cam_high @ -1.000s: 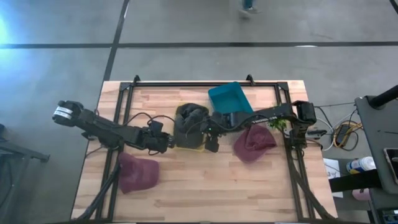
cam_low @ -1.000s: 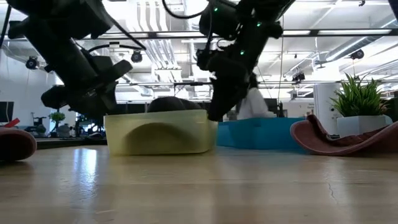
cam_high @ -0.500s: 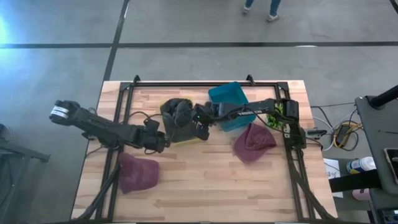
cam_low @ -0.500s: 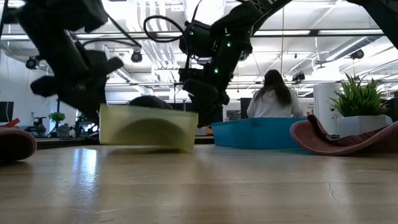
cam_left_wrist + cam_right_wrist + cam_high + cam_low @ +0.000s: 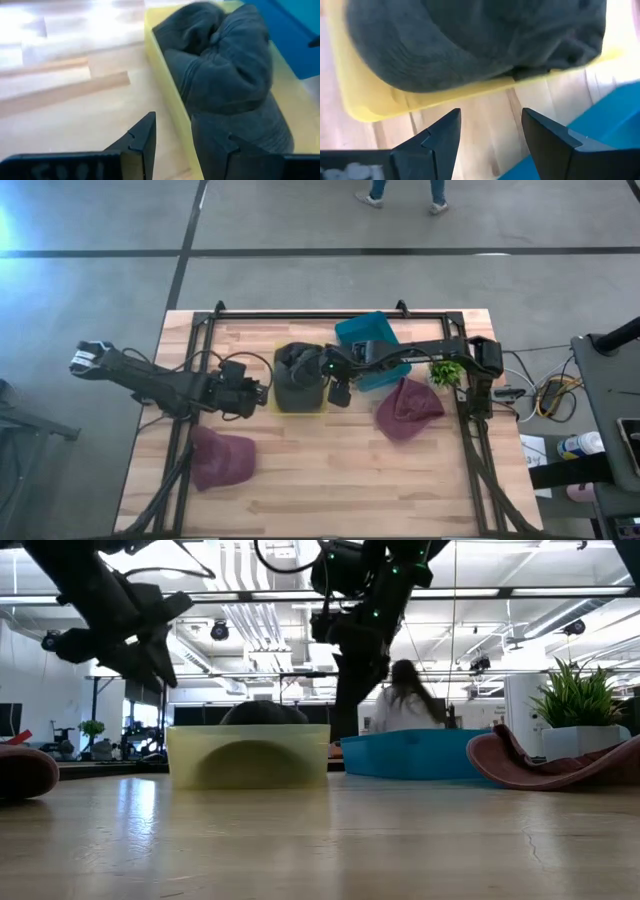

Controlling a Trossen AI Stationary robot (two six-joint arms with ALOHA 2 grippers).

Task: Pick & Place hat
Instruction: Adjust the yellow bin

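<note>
The yellow bin [image 5: 300, 393] sits flat on the table [image 5: 330, 480] again, squared up after being shoved askew a moment ago, the grey hat [image 5: 298, 372] inside. Both arms have backed off: left end effector [image 5: 262, 394] and right end effector [image 5: 338, 393] flank it, each spread and empty. That hat looks placed.

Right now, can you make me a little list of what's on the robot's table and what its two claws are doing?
table: wooden table
yellow bin: holds a grey hat
blue bin: beside the yellow bin
maroon hats: one near the left arm, one near the right arm
plant: small green plant at the right edge
left gripper: open, empty, beside the yellow bin
right gripper: open, empty, at the bin's other side
</note>
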